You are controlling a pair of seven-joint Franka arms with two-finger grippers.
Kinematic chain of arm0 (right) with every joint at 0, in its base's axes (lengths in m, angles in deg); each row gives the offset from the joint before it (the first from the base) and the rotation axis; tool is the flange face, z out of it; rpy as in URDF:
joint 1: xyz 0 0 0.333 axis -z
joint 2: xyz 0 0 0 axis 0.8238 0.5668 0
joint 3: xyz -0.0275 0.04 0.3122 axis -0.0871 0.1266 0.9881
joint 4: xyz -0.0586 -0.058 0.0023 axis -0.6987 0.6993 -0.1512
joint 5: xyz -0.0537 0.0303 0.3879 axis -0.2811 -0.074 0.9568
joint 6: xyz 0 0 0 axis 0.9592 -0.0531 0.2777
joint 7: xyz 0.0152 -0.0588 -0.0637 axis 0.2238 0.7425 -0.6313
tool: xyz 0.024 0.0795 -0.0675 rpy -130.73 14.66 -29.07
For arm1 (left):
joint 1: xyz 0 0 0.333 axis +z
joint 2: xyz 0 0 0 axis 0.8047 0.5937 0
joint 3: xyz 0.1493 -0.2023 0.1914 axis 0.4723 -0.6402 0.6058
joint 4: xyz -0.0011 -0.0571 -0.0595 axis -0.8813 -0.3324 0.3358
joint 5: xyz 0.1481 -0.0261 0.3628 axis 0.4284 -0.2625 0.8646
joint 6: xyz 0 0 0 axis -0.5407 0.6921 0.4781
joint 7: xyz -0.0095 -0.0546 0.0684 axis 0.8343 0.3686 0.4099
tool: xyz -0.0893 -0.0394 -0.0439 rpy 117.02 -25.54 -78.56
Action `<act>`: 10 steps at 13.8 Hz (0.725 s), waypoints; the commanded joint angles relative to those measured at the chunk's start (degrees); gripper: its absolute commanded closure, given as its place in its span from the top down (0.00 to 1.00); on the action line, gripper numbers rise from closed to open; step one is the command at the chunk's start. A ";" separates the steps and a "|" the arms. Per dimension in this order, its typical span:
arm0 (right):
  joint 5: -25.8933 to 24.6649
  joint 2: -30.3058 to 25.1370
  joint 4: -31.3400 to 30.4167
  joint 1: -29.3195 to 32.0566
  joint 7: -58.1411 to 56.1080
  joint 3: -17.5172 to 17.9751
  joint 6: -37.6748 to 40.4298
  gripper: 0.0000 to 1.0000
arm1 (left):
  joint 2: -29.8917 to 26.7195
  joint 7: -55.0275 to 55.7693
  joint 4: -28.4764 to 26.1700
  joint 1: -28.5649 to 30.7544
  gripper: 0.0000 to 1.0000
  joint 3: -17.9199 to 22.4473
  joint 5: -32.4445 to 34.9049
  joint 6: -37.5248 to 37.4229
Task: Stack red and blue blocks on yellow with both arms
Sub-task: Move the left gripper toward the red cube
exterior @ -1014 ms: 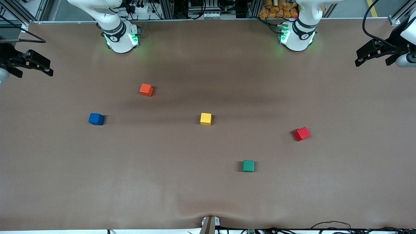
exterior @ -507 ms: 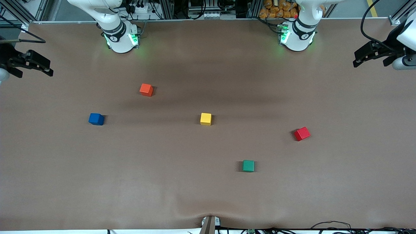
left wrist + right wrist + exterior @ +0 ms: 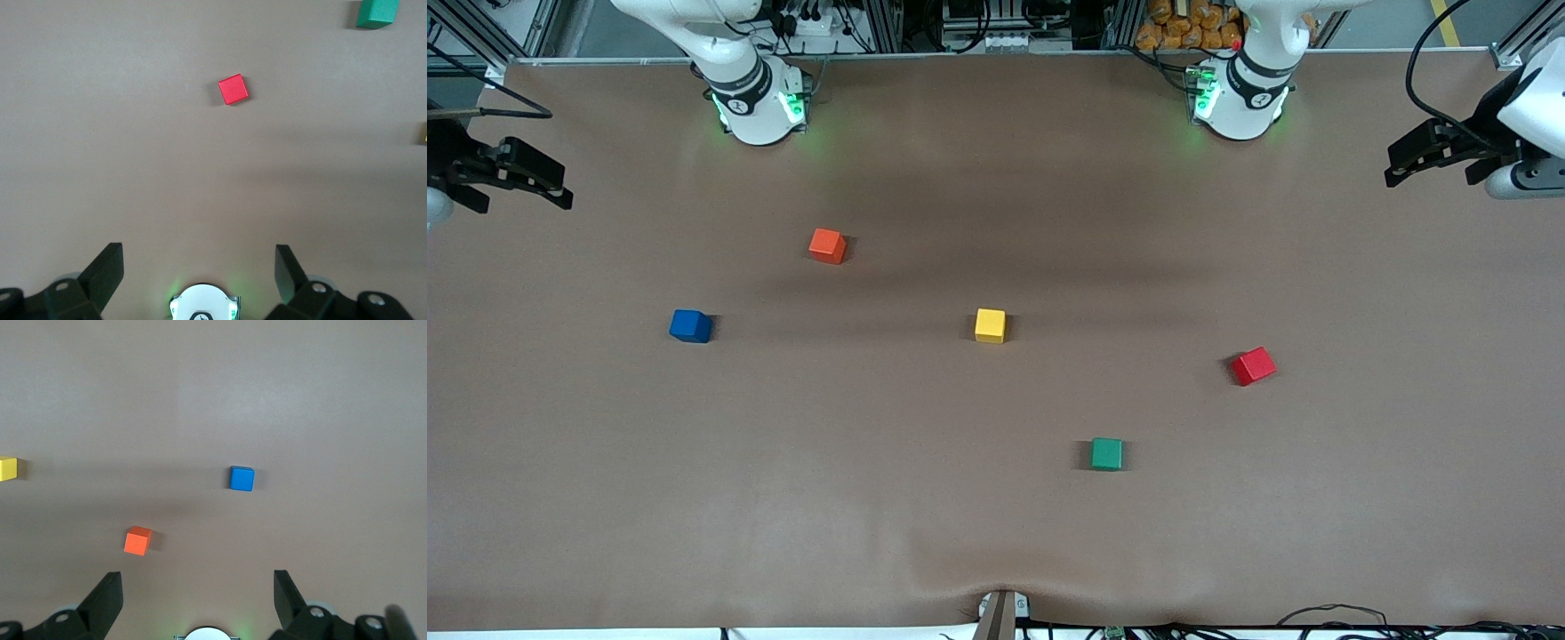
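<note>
While both grippers' jaws gape empty: brown table, scattered cubes, cluttered racks at its edge.

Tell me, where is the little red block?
The small matte red cube sits on the brown table toward the left arm's end, farther from the front camera than the green cube, with nothing touching it.

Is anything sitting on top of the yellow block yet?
No. The yellow block has a bare top; the red block and blue block lie apart on the table. Nothing covers it.
</note>
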 commanded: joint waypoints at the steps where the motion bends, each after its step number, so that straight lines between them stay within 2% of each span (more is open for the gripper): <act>1: -0.43 0.21 0.46 0.72 -0.04 0.52 0.42 1.00 | 0.39 0.37 -0.17 -0.33 1.00 -0.21 -0.03 -0.21; 10: -0.43 0.21 0.46 0.90 -0.04 0.43 0.42 1.00 | 2.24 0.46 -0.44 -0.33 1.00 -0.65 -0.03 0.23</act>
